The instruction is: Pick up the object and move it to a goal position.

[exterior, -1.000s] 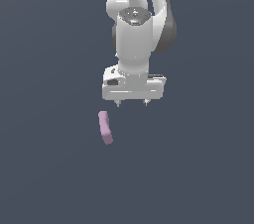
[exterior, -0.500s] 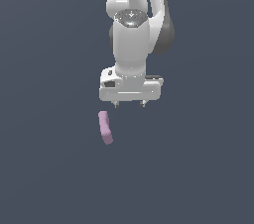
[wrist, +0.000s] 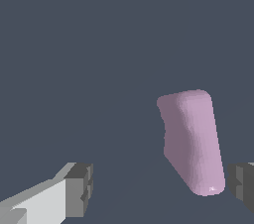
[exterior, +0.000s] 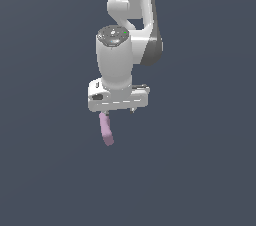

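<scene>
The object (exterior: 106,129) is a small pale pink-mauve block, slightly curved, lying on the dark grey floor. In the exterior view its upper end is hidden under the white hand of my gripper (exterior: 119,112), which hangs just above it. In the wrist view the object (wrist: 192,141) lies between the two fingers, far closer to one dark fingertip (wrist: 242,186) than to the other (wrist: 79,188). The gripper (wrist: 161,188) is open and holds nothing. I cannot tell whether the near finger touches the block.
Plain dark grey ground surrounds the block on all sides. The white arm (exterior: 127,30) rises above the hand, with nothing else in view.
The hand has moved toward the exterior view's left and come down, so it now stands over the block's upper end. The block has not moved.
</scene>
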